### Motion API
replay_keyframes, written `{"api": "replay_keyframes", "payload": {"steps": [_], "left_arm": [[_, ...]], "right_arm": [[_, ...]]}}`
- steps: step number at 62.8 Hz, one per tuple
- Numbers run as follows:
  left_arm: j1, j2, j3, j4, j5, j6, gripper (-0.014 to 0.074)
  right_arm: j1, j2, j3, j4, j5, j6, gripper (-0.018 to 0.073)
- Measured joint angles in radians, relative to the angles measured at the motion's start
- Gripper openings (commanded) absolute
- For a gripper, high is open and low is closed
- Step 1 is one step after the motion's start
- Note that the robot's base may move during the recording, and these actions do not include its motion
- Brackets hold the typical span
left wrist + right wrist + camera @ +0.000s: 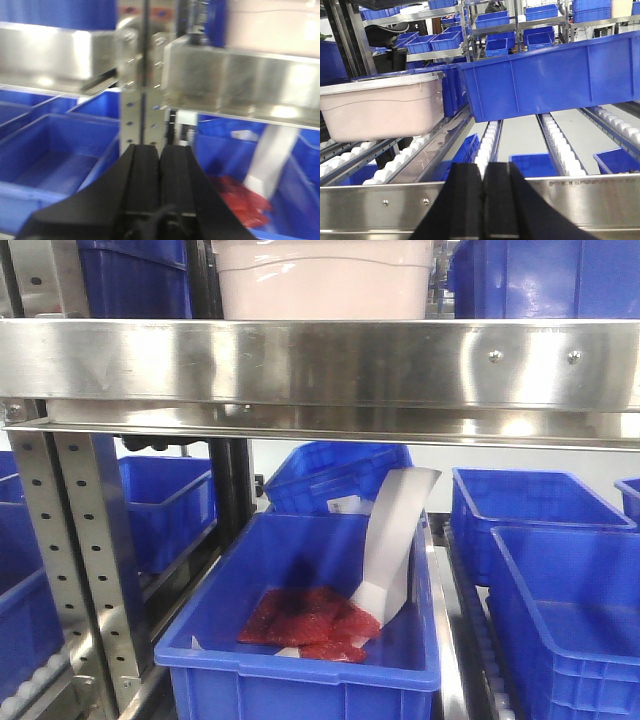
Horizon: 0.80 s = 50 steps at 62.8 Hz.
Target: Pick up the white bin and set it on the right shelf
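The white bin [382, 110], a pale pinkish tub with a lipped lid, sits on the roller tracks of a steel shelf [600, 197], toward the left side in the right wrist view. A large blue crate [555, 77] sits on the same rollers just to its right. From the front camera the bin [322, 280] shows above the shelf's shiny front rail [320, 365], between two blue crates.

The right gripper [482, 200] has its black fingers pressed together, holding nothing, low in front of the rail. The left gripper [160, 180] is likewise pressed together and empty (this view is blurred), facing a perforated upright [136, 120].

Below the shelf, an open blue crate [300, 650] holds red packets [305, 620] and a white paper strip [395, 540] leaning against its wall.
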Motion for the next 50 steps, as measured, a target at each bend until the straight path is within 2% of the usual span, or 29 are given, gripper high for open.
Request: {"api": "replay_keyframes", "payload": {"steps": [12, 50], "left_arm": [[0.042, -0.011, 0.013, -0.003, -0.066, 0.000, -0.0119], [0.044, -0.038, 0.013, -0.003, -0.059, 0.000, -0.0119]], "right_arm": [[0.000, 0.000, 0.000, 0.000, 0.000, 0.000, 0.0069], [0.000, 0.000, 0.000, 0.000, 0.018, 0.000, 0.0069]]}}
